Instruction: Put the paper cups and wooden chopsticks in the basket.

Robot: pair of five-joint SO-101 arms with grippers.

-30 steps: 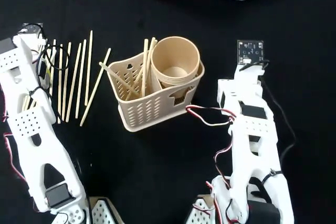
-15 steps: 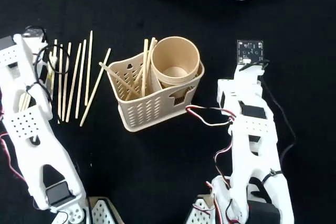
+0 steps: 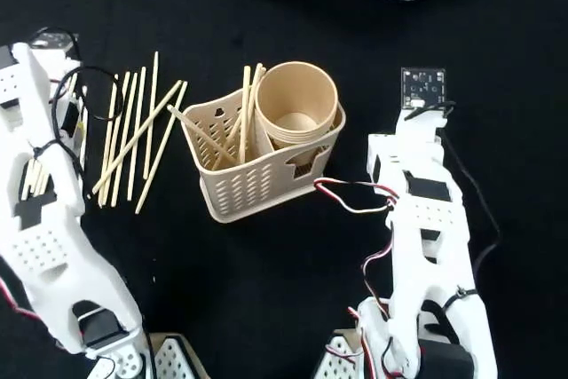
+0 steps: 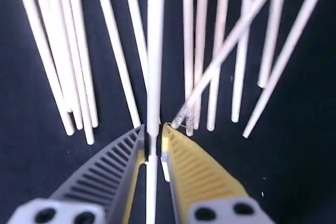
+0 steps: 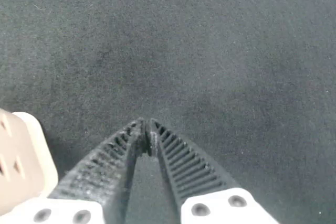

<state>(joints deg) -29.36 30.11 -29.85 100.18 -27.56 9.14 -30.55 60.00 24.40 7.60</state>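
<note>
The left hand (image 4: pixel 153 136) pinches one wooden chopstick (image 4: pixel 155 51), apparently raised above the loose chopsticks (image 4: pixel 200 51). The right hand (image 5: pixel 146 132) is closed, empty, over the tabletop (image 5: pixel 220 51) beside the basket (image 5: pixel 21 150).

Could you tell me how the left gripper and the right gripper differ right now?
The left gripper is shut on a wooden chopstick; the right gripper is shut on nothing. The left gripper has one grey and one yellow finger; the right gripper's are both dark. Both have ribbed fingers.
</note>
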